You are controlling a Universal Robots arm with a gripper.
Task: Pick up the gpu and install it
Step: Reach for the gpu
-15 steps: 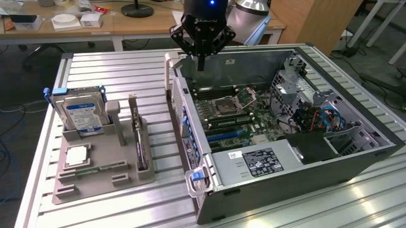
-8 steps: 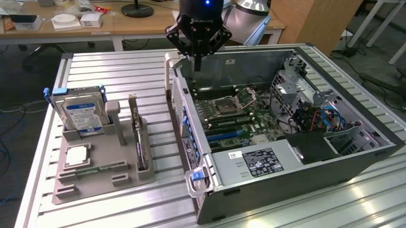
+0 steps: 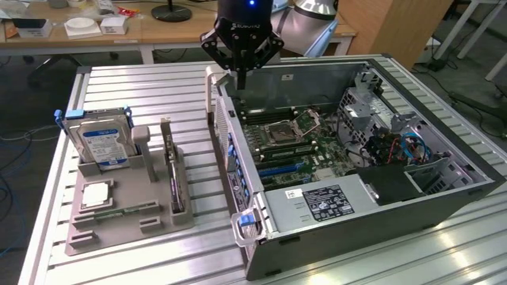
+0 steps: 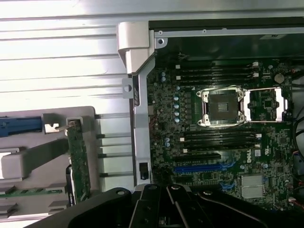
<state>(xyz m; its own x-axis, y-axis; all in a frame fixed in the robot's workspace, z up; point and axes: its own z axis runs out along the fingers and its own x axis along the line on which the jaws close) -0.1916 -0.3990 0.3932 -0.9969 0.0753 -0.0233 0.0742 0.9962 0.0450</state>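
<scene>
The gpu [image 3: 172, 175] is a slim dark card standing on edge in a slot of the grey holder [image 3: 119, 228], at the exterior view's left of the computer case. From the wrist view the gpu [image 4: 79, 164] is edge-on, with its silver bracket toward the far end. My gripper [image 3: 240, 82] hangs shut and holds nothing, high over the far end of the case's side wall [image 3: 224, 127], apart from the card. Its black fingers [image 4: 164, 209] meet above the motherboard's edge. A blue expansion slot [image 4: 202, 167] lies on the motherboard [image 4: 213, 142].
The open case [image 3: 372, 196] lies on the slatted metal table [image 3: 151, 89], with an empty CPU socket [image 4: 223, 107] and memory slots. The holder also carries a hard drive [image 3: 101, 139], a processor [image 3: 95, 195] and a green memory stick [image 3: 120, 210]. Desks stand behind.
</scene>
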